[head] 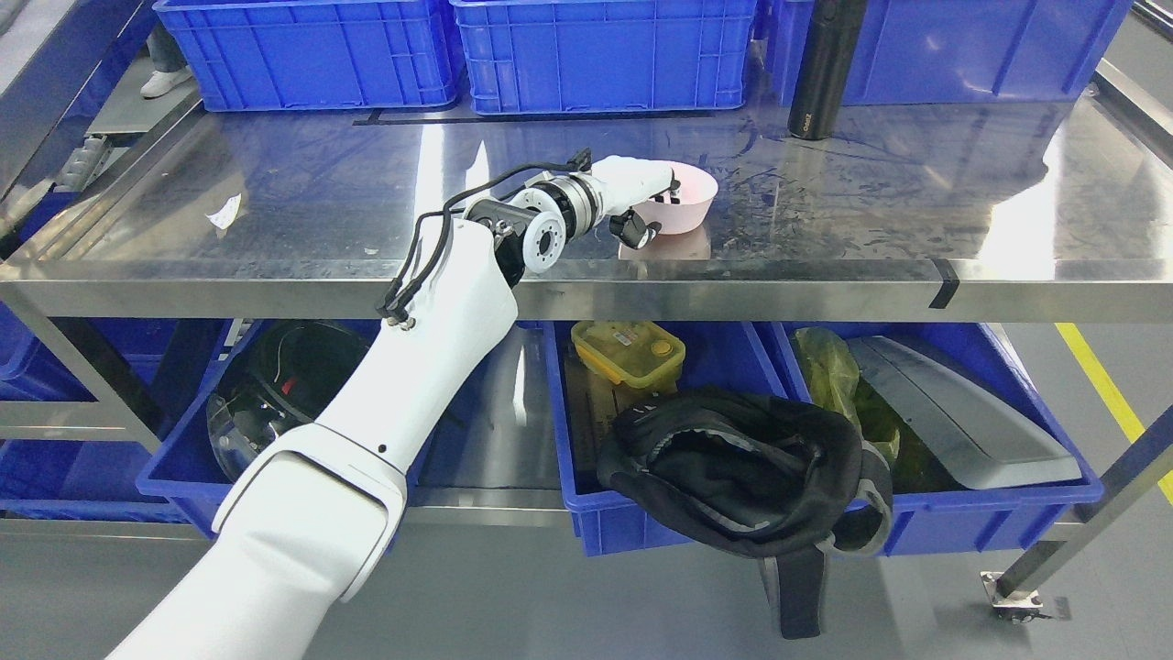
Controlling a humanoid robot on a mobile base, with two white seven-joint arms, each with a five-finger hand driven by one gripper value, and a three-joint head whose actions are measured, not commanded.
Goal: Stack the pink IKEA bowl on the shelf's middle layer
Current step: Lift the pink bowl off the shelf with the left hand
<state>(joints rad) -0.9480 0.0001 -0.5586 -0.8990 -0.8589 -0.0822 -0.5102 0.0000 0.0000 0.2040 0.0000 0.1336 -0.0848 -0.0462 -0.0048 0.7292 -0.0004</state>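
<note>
A pink bowl [685,197] stands upright on the steel shelf [825,220], near its middle. My left arm comes in from the lower left and reaches over the shelf's front edge. My left hand [652,200] is at the bowl's left rim, with fingers over the rim inside the bowl and the thumb [635,229] below outside, closed on the rim. The bowl's base rests on the shelf surface. My right arm is not in view.
Blue crates [600,50] line the back of the shelf. A black bottle [823,69] stands at the back right. Below, blue bins hold a yellow lunch box [629,352], a black bag [747,467], a helmet [275,390] and a grey panel [953,412].
</note>
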